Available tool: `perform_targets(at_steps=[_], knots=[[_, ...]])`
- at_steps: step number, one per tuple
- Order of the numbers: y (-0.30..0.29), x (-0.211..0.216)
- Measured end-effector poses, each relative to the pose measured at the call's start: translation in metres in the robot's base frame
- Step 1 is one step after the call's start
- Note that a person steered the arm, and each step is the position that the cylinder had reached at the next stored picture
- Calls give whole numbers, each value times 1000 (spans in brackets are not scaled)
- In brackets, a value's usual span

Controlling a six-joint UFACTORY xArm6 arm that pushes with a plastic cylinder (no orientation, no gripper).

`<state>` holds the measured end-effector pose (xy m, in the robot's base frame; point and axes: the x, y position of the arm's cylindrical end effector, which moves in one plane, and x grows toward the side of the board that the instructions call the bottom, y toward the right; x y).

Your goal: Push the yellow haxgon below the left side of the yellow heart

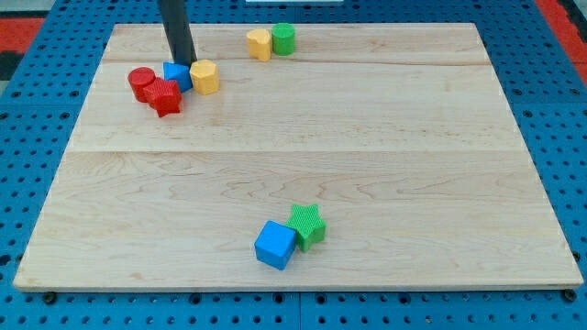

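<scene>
A pale wooden tabletop (303, 165) lies on a blue pegboard (27, 110) and carries eight blocks, none in any container. There are two yellow, two red, two blue and two green. The yellow hexagon (204, 77) sits near the view's top left, touching a blue block (176, 75), with a red cylinder (141, 82) and a red star-like block (165, 96) just beside. My tip (184, 63) stands just behind the blue block, close to the hexagon's left. The arm has no jaws, only the rod. The yellow heart (260, 43) touches a green cylinder (283, 38) at the top edge. A blue cube (275, 245) and a green star (307, 225) touch near the bottom.
</scene>
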<state>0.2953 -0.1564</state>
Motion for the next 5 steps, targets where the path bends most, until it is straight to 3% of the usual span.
perform_targets(at_steps=[1, 2, 3, 4, 5], knots=[[-18, 33], [3, 45], [76, 38], [88, 25], [56, 59]])
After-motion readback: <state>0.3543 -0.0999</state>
